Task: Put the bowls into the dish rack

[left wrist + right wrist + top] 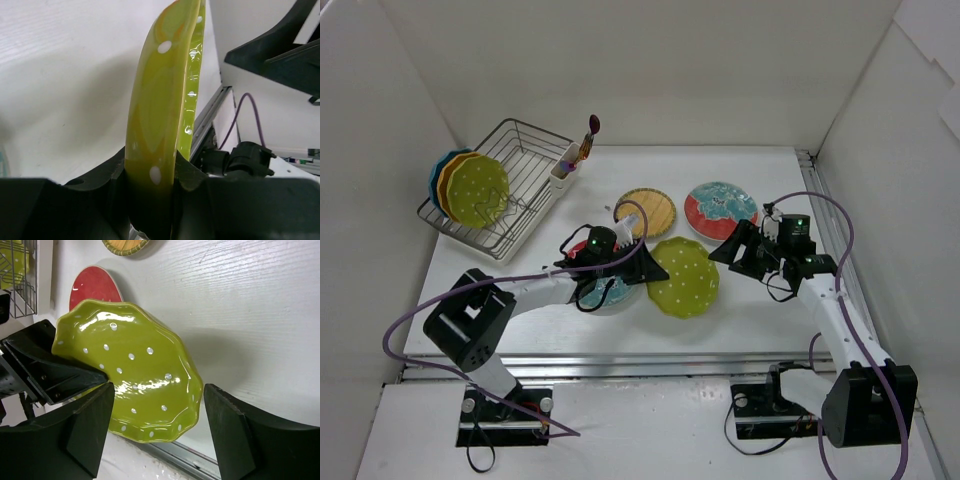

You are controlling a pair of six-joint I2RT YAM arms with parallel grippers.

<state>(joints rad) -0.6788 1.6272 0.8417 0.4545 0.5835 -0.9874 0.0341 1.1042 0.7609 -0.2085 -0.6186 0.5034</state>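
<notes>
Silver wire dish rack (pixel 525 165) sits at 10 o'clock on the white bench (pixel 760 315), w/ 3 dotted bowls (pixel 470 188) (blue, orange, green) standing in its slots.

Left gripper (pixel 642 264) is mid-bench, closed tight on the rim of another green bowl w/ white dots (pixel 688 280). Its wrist view shows the rim pinched btwn both fingers. The bowl sticks out from that gripper toward 4 o'clock. It is tilted and looks lifted off the bench.

Right gripper (pixel 732 245) is at 2 o'clock of that bowl, jaws wide, one finger each side, no squeeze.

Key thing: the rack lies abt 10 o'clock from the held bowl, and the left arm is nearer. I think the left arm should carry it over alone and stand the bowl on edge to fit a slot.
</notes>
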